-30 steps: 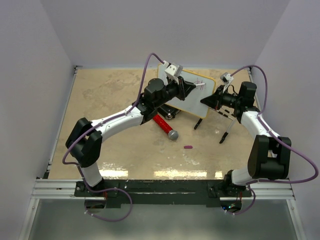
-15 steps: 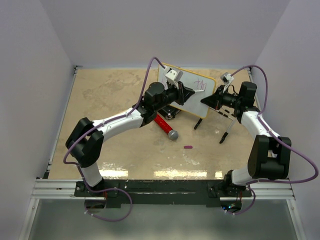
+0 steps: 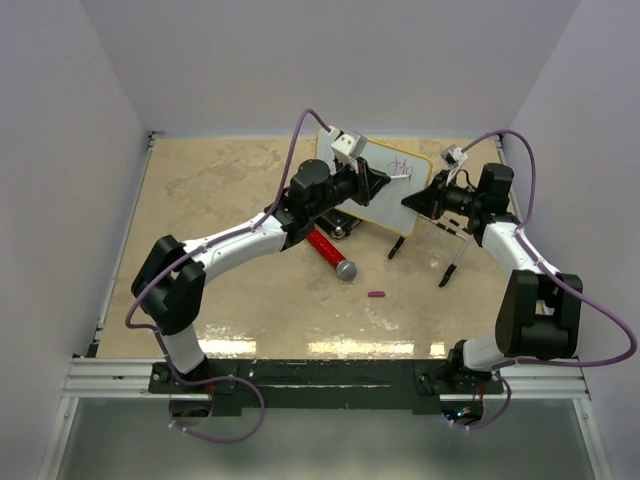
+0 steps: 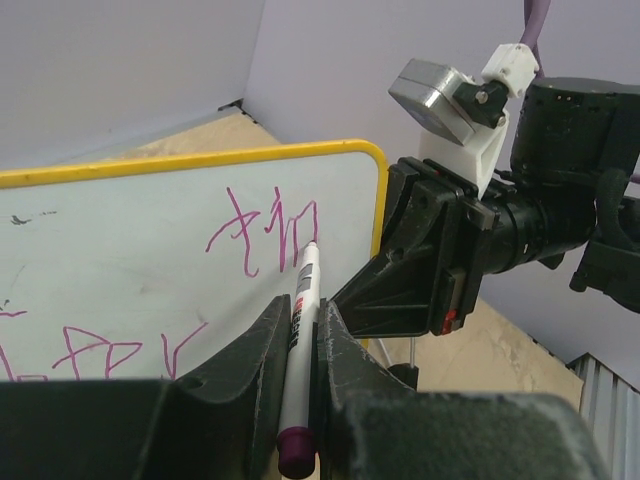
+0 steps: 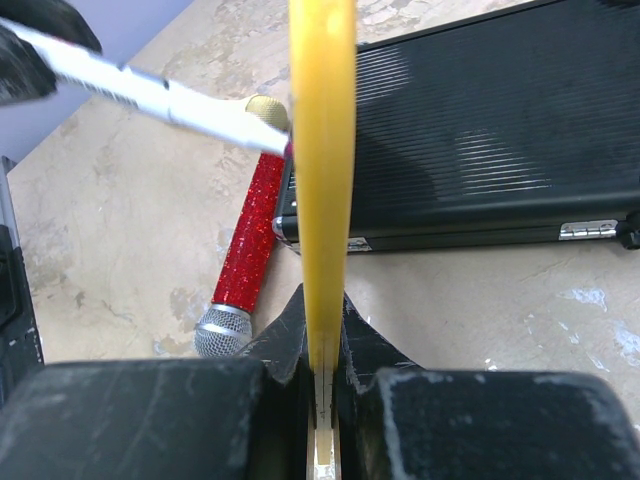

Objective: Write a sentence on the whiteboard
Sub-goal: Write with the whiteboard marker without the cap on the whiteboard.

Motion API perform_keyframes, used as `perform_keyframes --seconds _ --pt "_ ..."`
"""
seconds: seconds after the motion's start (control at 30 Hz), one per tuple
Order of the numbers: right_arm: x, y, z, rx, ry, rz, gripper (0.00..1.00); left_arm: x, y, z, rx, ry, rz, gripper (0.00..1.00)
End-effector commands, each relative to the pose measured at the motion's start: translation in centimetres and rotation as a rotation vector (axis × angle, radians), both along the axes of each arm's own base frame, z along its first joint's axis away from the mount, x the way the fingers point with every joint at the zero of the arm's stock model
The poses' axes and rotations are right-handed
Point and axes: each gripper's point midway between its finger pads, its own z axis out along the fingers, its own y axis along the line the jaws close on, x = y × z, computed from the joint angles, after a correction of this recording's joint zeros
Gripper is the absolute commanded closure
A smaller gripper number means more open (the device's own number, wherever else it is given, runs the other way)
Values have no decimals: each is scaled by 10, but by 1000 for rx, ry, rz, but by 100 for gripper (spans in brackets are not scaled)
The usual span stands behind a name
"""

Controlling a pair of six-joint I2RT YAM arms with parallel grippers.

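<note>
Tan mottled table [image 3: 220, 290] between pale walls fills the top view. At its far centre the board [image 3: 392, 196] stands tilted. The right gripper [image 3: 411, 201] pinches the board's right edge, and the left gripper [image 3: 386, 180] reaches over the board's face with a marker [image 3: 401, 174]. A red microphone [image 3: 330, 254] lies on the table below the left arm, and a black case [image 3: 338, 222] shows partly under that arm. Nearer the bases lies a small purple piece [image 3: 376, 294], possibly the marker's cap.

Seen from the left wrist, the left gripper [image 4: 299, 325] is clamped narrow on the marker [image 4: 304, 285], purple end toward the camera. The marker's tip rests on the board [image 4: 120, 225] just under the magenta writing [image 4: 262, 232] near the upper right corner. More magenta strokes run along the lower left. The right gripper [image 4: 400, 290] grips the yellow rim on the right.

Seen from the right wrist, the board [image 5: 322, 150] is edge-on, a yellow strip rising from the right gripper [image 5: 322, 335], whose jaws are closed tight on it. The marker [image 5: 170, 98] comes in from the left and meets the strip. Below, the microphone [image 5: 245, 262] lies on the table [image 5: 110, 240], its gold end beside the left end of the case [image 5: 480, 130].
</note>
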Motion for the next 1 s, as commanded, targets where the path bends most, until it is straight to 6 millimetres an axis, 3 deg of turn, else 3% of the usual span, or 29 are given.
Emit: perform_keyframes --seconds 0.0,0.23,0.97 --pt "1 1 16 -26 -67 8 100 14 2 34 -39 -73 49 100" --pt "1 1 15 -26 -65 7 100 16 -2 41 -48 -82 43 100" --pt "0 1 16 -26 -67 8 100 9 -9 24 -33 -41 -7 100"
